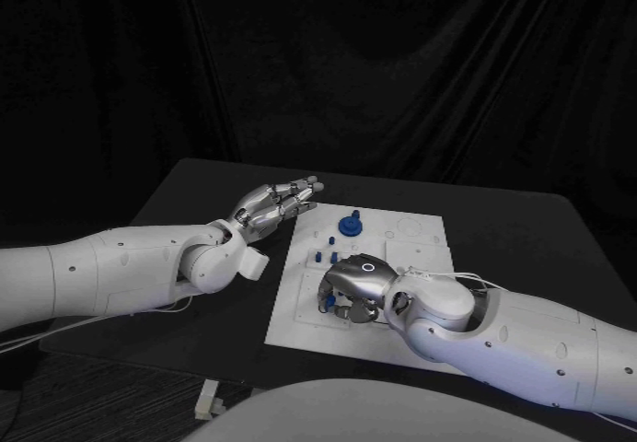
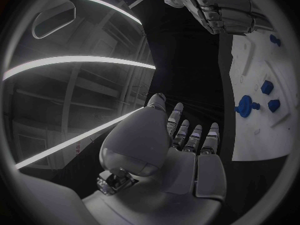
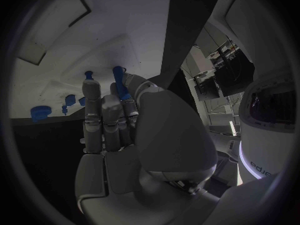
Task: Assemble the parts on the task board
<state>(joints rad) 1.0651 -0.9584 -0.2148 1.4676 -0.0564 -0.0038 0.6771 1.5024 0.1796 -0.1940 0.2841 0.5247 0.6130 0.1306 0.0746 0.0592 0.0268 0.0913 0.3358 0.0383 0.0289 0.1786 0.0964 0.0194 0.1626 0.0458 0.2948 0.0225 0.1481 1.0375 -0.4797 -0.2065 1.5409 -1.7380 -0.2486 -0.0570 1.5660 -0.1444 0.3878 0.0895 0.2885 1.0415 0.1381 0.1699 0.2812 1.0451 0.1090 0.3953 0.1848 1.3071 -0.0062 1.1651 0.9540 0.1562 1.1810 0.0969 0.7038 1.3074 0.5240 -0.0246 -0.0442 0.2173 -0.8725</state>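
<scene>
The white task board (image 1: 411,244) lies in the middle of the black table. A blue round part with a post (image 1: 349,224) stands near its far edge, and small blue pegs (image 1: 321,257) stand by its left edge. My right hand (image 1: 356,287) is curled down over the board's near part. In the right wrist view a blue peg (image 3: 122,86) is pinched between its thumb and fingers. My left hand (image 1: 276,207) hovers at the board's far left corner with fingers stretched out and nothing in them. The left wrist view shows that palm (image 2: 181,155) beside the board (image 2: 262,135).
The black table (image 1: 517,230) extends around the board, with bare room to the right and behind it. A dark curtain closes off the back. Both white forearms reach in low over the table's near corners.
</scene>
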